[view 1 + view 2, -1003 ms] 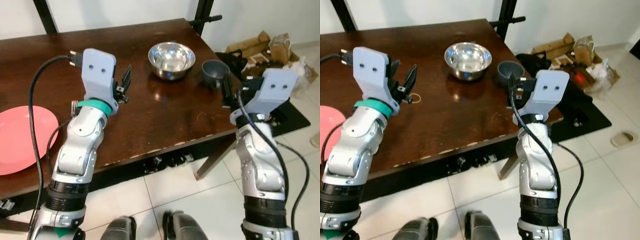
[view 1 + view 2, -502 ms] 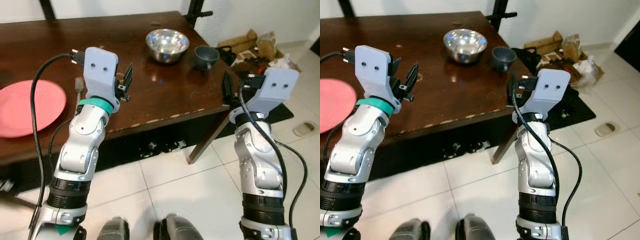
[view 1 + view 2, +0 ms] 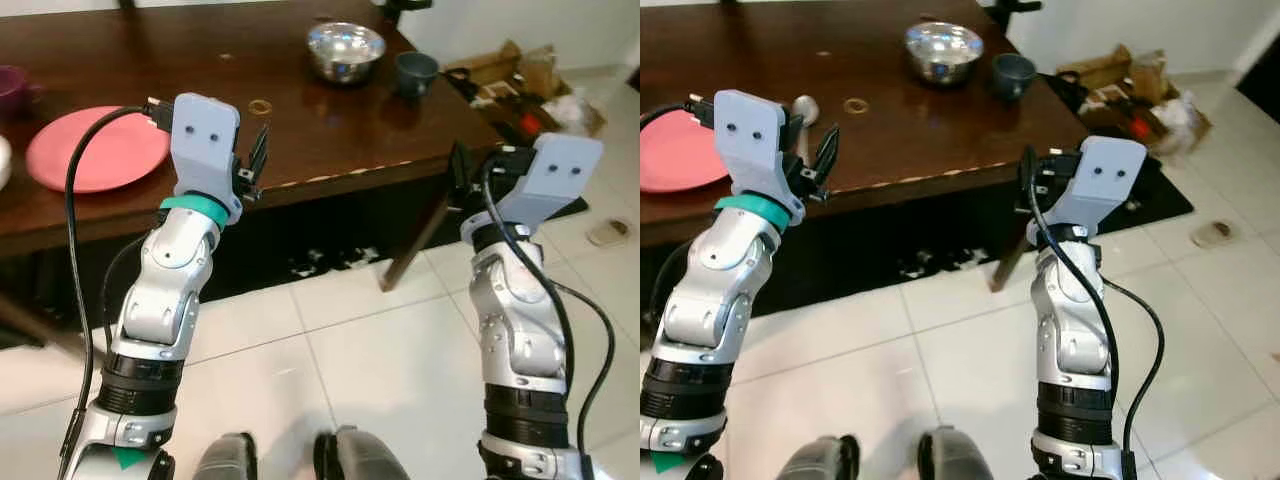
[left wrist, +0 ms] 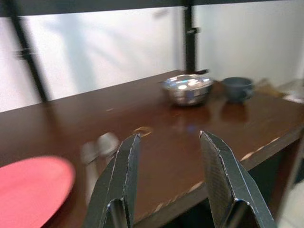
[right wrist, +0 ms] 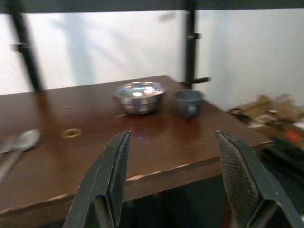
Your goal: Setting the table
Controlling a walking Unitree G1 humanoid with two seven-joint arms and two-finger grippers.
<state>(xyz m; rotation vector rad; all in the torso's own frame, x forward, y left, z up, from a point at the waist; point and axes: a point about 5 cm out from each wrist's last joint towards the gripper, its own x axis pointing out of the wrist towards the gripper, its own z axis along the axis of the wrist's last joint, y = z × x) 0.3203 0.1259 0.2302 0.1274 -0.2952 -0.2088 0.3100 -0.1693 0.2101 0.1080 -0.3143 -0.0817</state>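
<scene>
- You are standing back from the dark wooden table (image 3: 300, 120), with white floor tiles (image 3: 330, 350) showing between it and the robot's feet.
- Your left gripper (image 4: 168, 178) is hovering in the air at the table's near edge, its fingers spread apart and gripping nothing.
- Your right gripper (image 5: 175, 178) is hanging off the table's near right corner, fingers likewise apart and empty.
- The pink plate (image 3: 98, 148) is lying on the left part of the table, with a spoon (image 3: 803, 108) just beside it.
- The steel bowl (image 3: 346, 47) and the grey cup (image 3: 416, 72) are sitting near each other at the far right corner.
- A small ring (image 3: 260, 105) is lying between plate and bowl.
</scene>
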